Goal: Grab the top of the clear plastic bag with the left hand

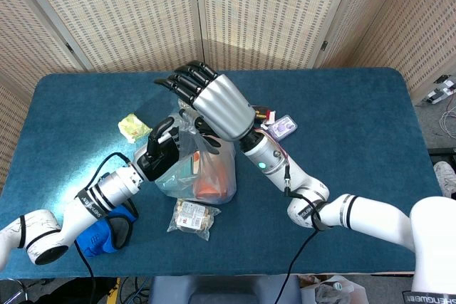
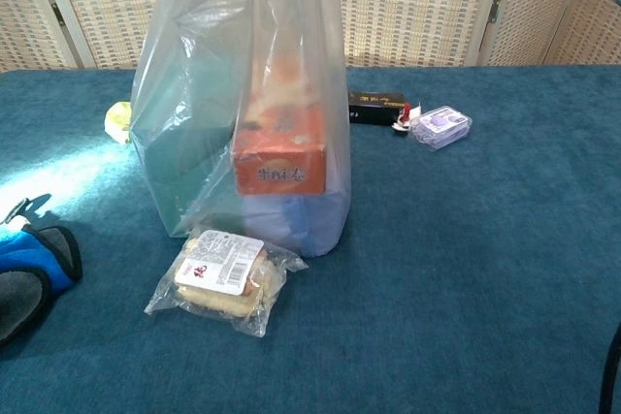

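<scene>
The clear plastic bag (image 2: 243,84) stands tall on the blue table (image 2: 485,269), its top running out of the chest view. Inside are an orange box (image 2: 278,157), a teal box (image 2: 184,172) and a pale blue item. In the head view the bag (image 1: 206,165) bunches up under my silver right hand (image 1: 214,105), whose thumb presses on the gathered top while its fingers stretch out to the left. My black left hand (image 1: 160,149) lies against the bag's upper left edge with fingers curled; whether it grips the plastic is hidden.
A wrapped snack packet (image 2: 223,273) lies just in front of the bag. A blue and black pad (image 2: 34,264) sits at the near left, a yellow-green packet (image 1: 133,126) behind the left hand. A purple case (image 2: 440,126) and black box (image 2: 378,104) lie back right.
</scene>
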